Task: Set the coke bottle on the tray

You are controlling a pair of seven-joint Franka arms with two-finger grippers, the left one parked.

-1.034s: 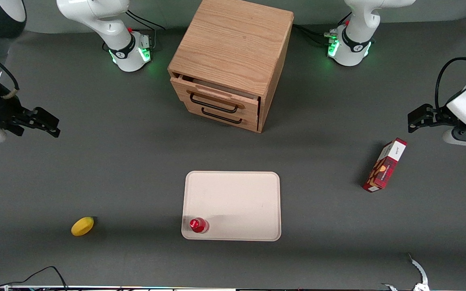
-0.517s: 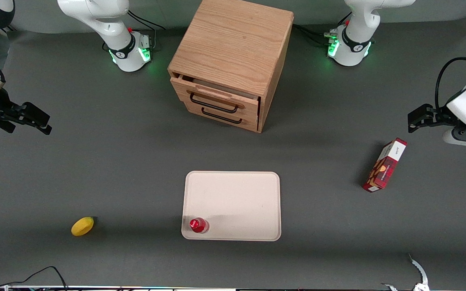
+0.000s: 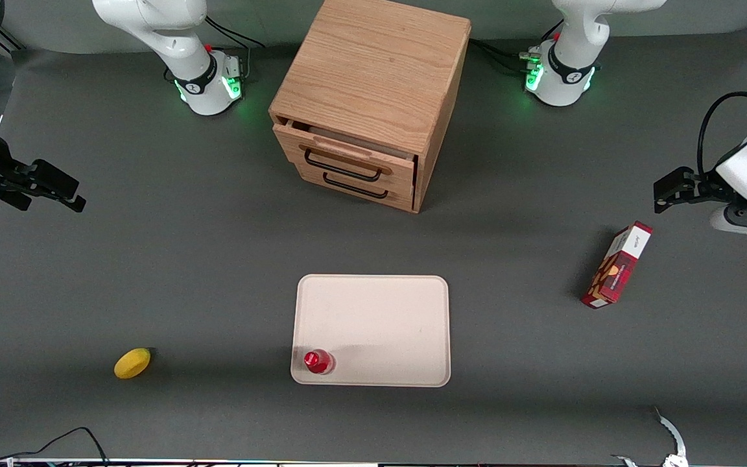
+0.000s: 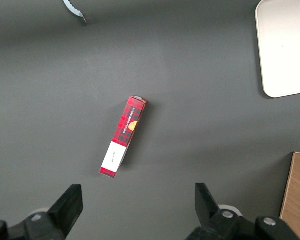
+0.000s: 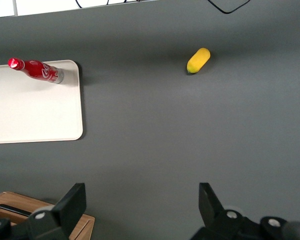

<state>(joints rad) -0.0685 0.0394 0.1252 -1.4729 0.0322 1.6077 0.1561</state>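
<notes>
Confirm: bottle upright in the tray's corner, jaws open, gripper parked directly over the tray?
Not over the tray. The front view shows the gripper far off toward the working arm's end of the table. The rest is right: bottle upright in the tray's corner, jaws open.

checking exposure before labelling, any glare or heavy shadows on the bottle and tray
Front view: small glossy red bottle throws a soft shadow across the flat cream tray; open end effector hangs far off toward the working arm's end. Right wrist view: a bright glint on the bottle's cap.

A matte dark grey table (image 3: pixel 218 272) filled the scene under even light that cast soft shadows. At its far edge stood a wooden cabinet (image 3: pixel 373 71) with two black-handled drawers, the top drawer (image 3: pixel 347 152) slightly open.
</notes>
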